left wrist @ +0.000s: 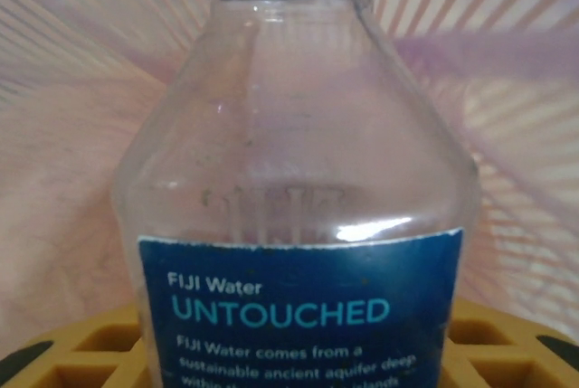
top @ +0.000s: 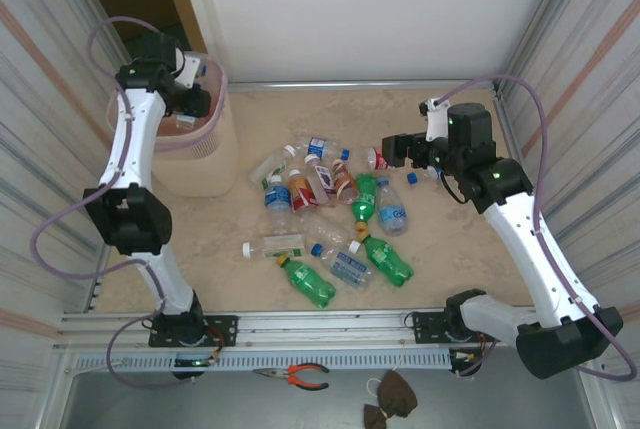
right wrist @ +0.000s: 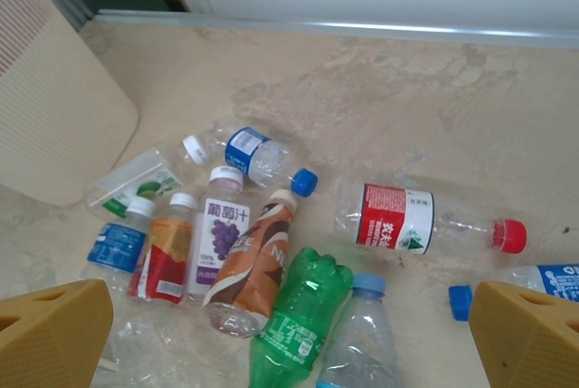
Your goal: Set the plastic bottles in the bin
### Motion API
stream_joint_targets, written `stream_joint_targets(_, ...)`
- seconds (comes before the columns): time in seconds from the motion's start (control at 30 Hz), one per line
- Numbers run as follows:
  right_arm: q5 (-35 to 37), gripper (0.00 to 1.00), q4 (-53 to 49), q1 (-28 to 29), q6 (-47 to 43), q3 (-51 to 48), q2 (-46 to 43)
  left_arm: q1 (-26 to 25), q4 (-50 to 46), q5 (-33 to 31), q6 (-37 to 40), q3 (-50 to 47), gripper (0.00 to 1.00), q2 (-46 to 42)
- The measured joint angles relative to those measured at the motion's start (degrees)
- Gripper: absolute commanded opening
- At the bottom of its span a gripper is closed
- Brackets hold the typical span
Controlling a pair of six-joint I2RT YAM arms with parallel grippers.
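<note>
The marbled beige tabletop (top: 440,269) is viewed from high above its near edge, clear and green plastic bottles (top: 330,211) scattered at centre, the round pale pink mesh bin (top: 205,174) at ten o'clock. The left wrist view is pressed close to a clear blue-labelled water bottle (left wrist: 298,180). The right wrist view is tilted down from three o'clock onto the same scatter, the bin's beige wall (right wrist: 54,126) at nine o'clock
</note>
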Motion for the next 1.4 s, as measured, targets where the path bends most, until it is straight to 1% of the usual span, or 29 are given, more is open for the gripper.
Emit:
stream_joint_targets(0.17, 0.4, 1.00, -0.5, 0.0, 0.0, 0.0, -0.7, 0.0, -0.7, 0.4, -0.1, -3.9, 0.52, 3.1)
stream_joint_targets(0.3, 0.4, 1.00, -0.8, 0.0, 0.0, 0.0, -1.0, 0.0, -1.2, 0.4, -0.3, -4.6, 0.55, 6.6)
stream_joint_targets(0.37, 0.5, 1.00, -0.7, 0.0, 0.0, -0.3, -1.1, 0.0, -1.3, 0.5, -0.5, -4.9, 0.55, 8.7)
stream_joint_targets(0.5, 0.6, 1.00, -0.7, 0.0, 0.0, -1.4, -1.2, 0.0, -1.4, 0.9, -1.0, -4.9, 0.60, 12.6)
stream_joint_targets(0.63, 0.6, 1.00, -0.7, 0.1, 0.2, -3.0, -1.2, 0.0, -1.4, 1.5, -1.5, -4.9, 0.62, 15.9)
stream_joint_targets(0.73, 0.6, 1.00, -0.8, 0.1, 0.2, -3.4, -1.0, 0.0, -1.6, 1.9, -1.8, -4.9, 0.69, 17.2)
stream_joint_targets(0.9, 0.6, 1.00, -0.9, 0.1, 0.2, -3.4, -1.0, 0.1, -1.6, 2.5, -2.7, -5.0, 0.74, 17.0)
stream_joint_targets(1.07, 0.7, 1.00, -1.2, 0.1, 0.3, -3.6, -1.0, 0.3, -1.5, 3.3, -3.1, -4.9, 0.77, 15.2)
stream_joint_targets(1.3, 1.9, 1.00, -1.9, -0.1, 1.7, -3.6, -1.1, 0.3, -1.5, 4.9, -3.2, -3.9, 0.79, 8.8)
stream_joint_targets(1.4, 1.9, 0.99, -2.4, -1.2, 2.9, -3.6, -1.1, 0.3, -1.5, 5.7, -3.3, -3.3, 0.79, 5.8)
